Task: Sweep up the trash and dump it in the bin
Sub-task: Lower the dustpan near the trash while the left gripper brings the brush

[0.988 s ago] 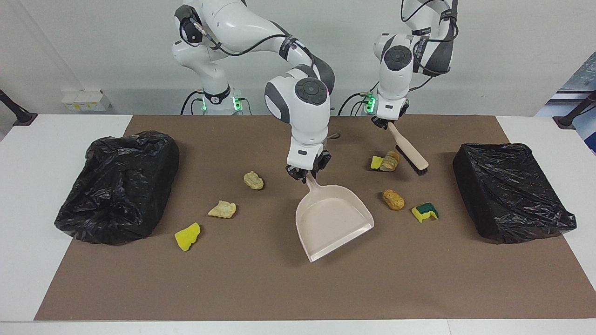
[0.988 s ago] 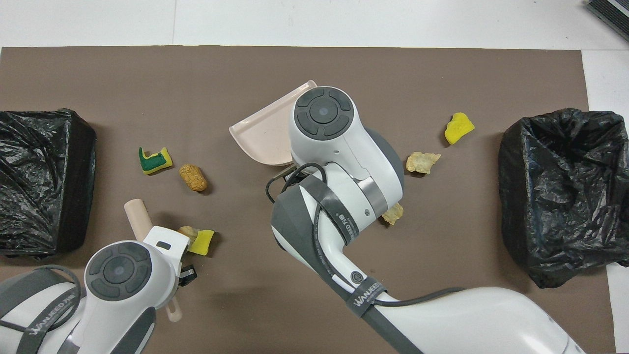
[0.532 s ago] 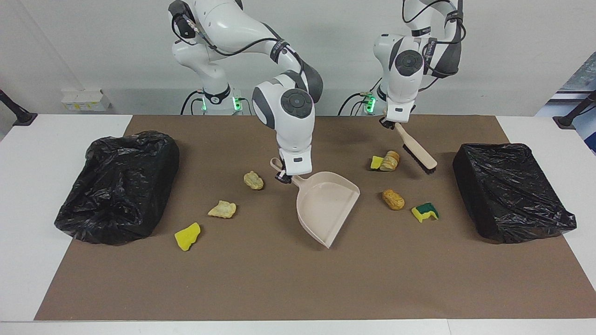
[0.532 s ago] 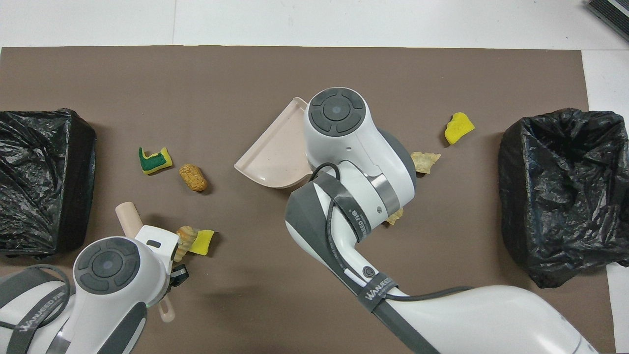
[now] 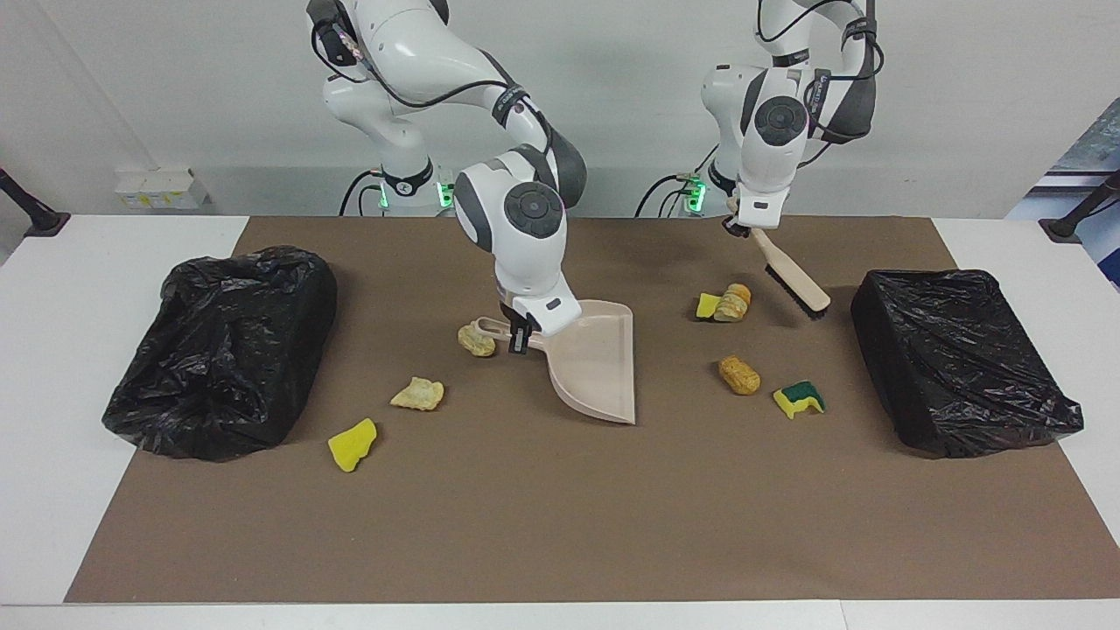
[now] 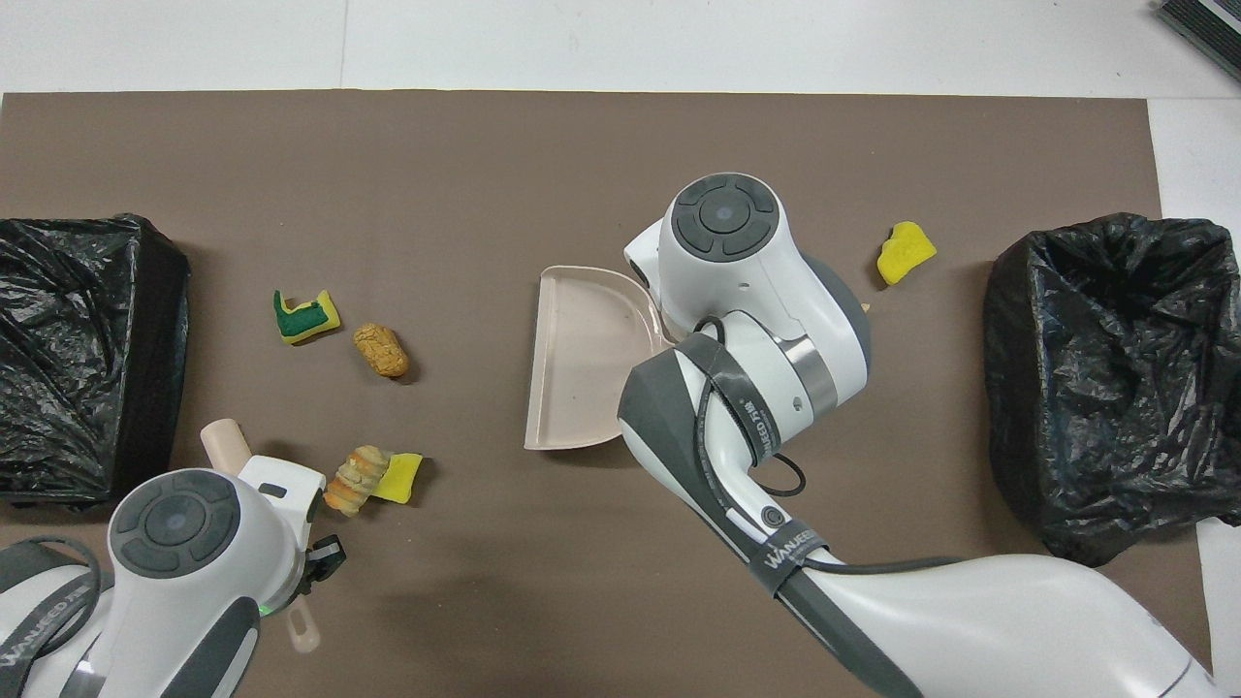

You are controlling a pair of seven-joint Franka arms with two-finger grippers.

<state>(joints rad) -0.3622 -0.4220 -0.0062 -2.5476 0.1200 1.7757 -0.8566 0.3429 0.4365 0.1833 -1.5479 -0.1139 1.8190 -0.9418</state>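
My right gripper (image 5: 522, 337) is shut on the handle of the beige dustpan (image 5: 595, 359) over the middle of the mat. The pan's (image 6: 582, 359) mouth faces the left arm's end. A tan lump (image 5: 477, 341) lies right beside the handle. A cream lump (image 5: 417, 394) and a yellow sponge piece (image 5: 352, 444) lie toward the right arm's end. My left gripper (image 5: 739, 227) is shut on a brush (image 5: 792, 280), bristles down beside a yellow scrap (image 5: 708, 305) and bread lump (image 5: 735, 302). A brown lump (image 5: 739, 374) and a yellow-green sponge (image 5: 799, 398) lie farther from the robots.
Two bins lined with black bags stand on the brown mat (image 5: 525, 525): one bin (image 5: 219, 350) at the right arm's end, the other bin (image 5: 962, 359) at the left arm's end. My right arm hides the tan and cream lumps in the overhead view.
My right gripper swung the dustpan toward the right arm's end and turned its mouth to face the left arm's end. My left gripper carried the brush slightly toward the left arm's end.
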